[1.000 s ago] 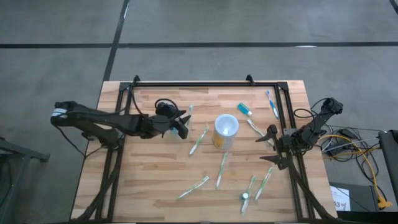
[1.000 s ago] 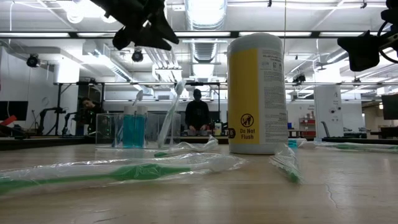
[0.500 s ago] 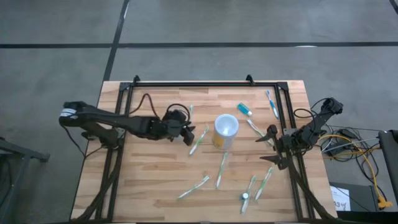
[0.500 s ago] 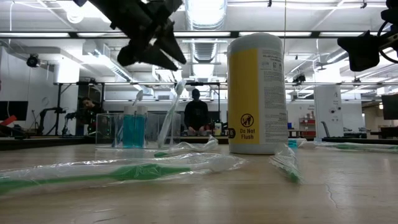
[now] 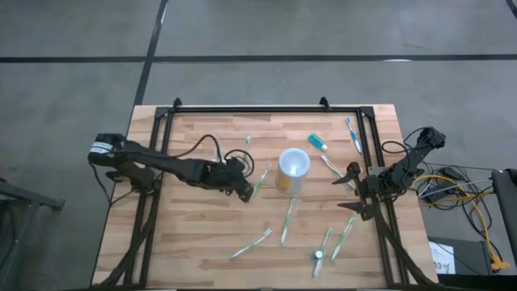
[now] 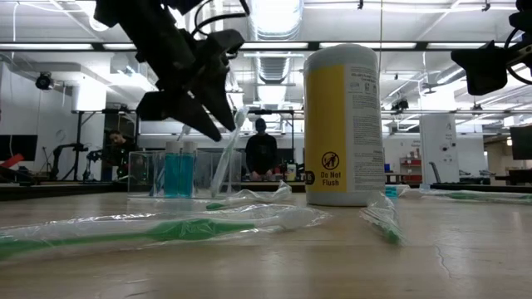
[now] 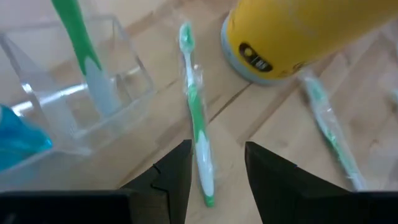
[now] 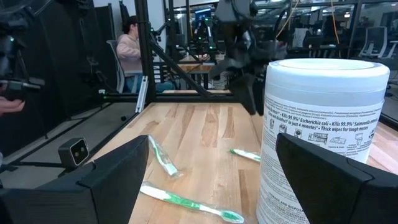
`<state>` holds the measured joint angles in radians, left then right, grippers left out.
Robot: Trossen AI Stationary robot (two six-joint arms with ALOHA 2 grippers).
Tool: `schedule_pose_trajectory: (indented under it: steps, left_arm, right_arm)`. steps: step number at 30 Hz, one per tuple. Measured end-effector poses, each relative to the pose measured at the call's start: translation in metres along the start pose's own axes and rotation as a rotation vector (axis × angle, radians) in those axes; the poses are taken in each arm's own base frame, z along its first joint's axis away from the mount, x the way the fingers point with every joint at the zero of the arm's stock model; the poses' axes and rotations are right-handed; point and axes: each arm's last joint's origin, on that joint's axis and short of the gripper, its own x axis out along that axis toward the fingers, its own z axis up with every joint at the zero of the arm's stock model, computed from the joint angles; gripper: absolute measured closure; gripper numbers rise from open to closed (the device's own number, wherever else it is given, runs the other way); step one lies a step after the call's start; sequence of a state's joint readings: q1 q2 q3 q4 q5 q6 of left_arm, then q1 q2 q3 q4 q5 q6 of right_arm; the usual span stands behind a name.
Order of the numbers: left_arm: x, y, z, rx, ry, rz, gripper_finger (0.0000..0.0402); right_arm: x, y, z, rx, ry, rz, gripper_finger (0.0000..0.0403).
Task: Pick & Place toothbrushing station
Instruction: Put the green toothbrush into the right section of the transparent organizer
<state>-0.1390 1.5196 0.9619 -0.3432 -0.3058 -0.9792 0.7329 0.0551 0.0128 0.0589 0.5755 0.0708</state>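
on the table (image 5: 202, 234): one yellow canister (image 5: 293, 169), one clear holder (image 7: 93, 106); left gripper (image 7: 214, 168) spread over one wrapped toothbrush (image 7: 198, 134)

Toothbrushing station (image 7: 74, 93): clear, cut off by the left wrist view's edge; from above, hidden under the left pincer (image 5: 242, 187).

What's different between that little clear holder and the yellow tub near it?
The clear holder is see-through with flat walls, while the yellow tub is opaque and round. In the low view the clear holder looks much lower than the yellow tub. The clear holder is open, with a green toothbrush and a blue item inside; the yellow tub has a white lid. Both stand upright on the wooden table.
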Motion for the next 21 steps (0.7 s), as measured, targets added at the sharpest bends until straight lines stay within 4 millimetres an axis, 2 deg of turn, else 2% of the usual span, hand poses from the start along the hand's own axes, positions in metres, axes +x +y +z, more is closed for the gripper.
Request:
schedule_pose_trajectory:
  steps: [8, 16, 21]
  left_arm:
    - [0.014, 0.002, -0.008, -0.078, 0.027, 0.056, 0.0245]
    - [0.013, 0.0, -0.011, -0.057, 0.031, 0.048, 0.0211]
    - [0.013, -0.001, -0.013, -0.054, 0.036, 0.046, 0.0205]
  right_arm:
    - [0.0, 0.0, 0.0, 0.0, 0.0, 0.0, 0.0054]
    - [0.0, 0.0, 0.0, 0.0, 0.0, 0.0, 0.0055]
    - [0.0, 0.0, 0.0, 0.0, 0.0, 0.0, 0.0054]
